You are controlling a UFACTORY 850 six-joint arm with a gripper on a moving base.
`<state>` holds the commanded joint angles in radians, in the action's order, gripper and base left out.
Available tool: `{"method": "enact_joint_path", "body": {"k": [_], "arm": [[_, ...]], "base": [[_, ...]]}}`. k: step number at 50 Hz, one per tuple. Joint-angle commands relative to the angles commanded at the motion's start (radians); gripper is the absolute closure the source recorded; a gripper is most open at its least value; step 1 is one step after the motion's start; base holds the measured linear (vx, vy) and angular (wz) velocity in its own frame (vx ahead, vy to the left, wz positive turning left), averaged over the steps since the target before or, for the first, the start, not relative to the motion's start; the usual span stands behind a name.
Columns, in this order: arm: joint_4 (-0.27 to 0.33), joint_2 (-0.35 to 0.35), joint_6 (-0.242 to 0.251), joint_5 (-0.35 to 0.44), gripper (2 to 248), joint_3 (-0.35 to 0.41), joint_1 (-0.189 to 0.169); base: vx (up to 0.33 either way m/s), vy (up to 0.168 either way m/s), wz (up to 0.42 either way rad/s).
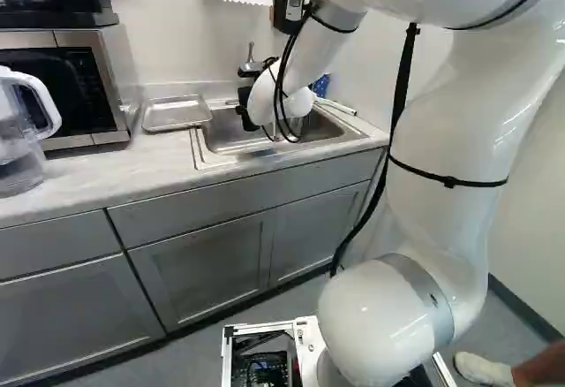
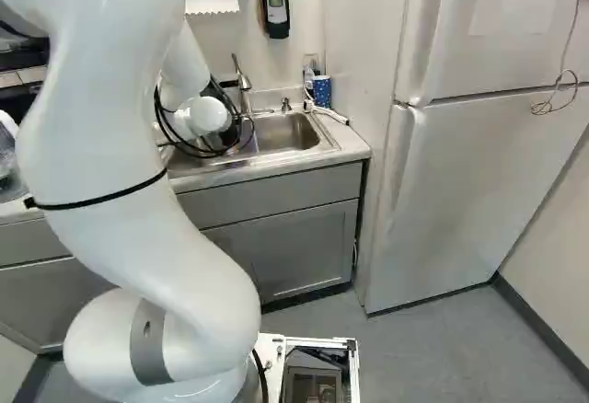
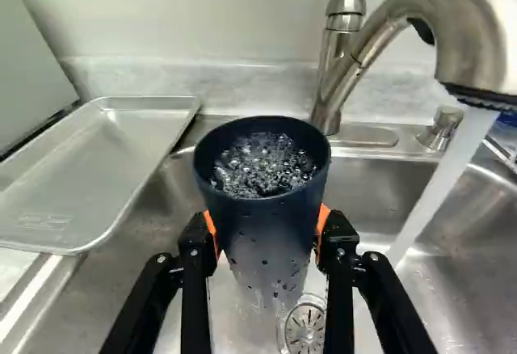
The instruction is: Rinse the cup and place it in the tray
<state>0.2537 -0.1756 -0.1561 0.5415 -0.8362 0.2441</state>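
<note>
In the left base view my gripper (image 1: 246, 115) hangs over the sink, its fingertips hidden. The wrist view shows the gripper (image 3: 268, 237) shut on a dark blue cup (image 3: 271, 229), an orange pad on either side. The cup stands upright above the sink drain, with bubbly water inside and drops on its outer wall. Beside it, water runs from the faucet (image 3: 477, 31) into the sink basin (image 3: 460, 289), clear of the cup. The metal tray (image 3: 97, 168) lies flat on the counter on the cup's other side, and nothing shows in it.
A microwave (image 1: 66, 87) and a clear pitcher (image 1: 22, 131) stand on the counter beyond the tray. A blue patterned cup (image 2: 321, 90) is at the sink's back corner. The fridge (image 2: 460, 164) stands to the sink's right. A person's foot (image 1: 484, 369) shows near the base.
</note>
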Motion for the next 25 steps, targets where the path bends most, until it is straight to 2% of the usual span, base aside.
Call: {"method": "enact_joint_path", "body": {"k": [25], "arm": [[0.0,0.049,0.0,-0.002,125,-0.004,0.003]], "base": [[0.0,0.0,0.0]]}}
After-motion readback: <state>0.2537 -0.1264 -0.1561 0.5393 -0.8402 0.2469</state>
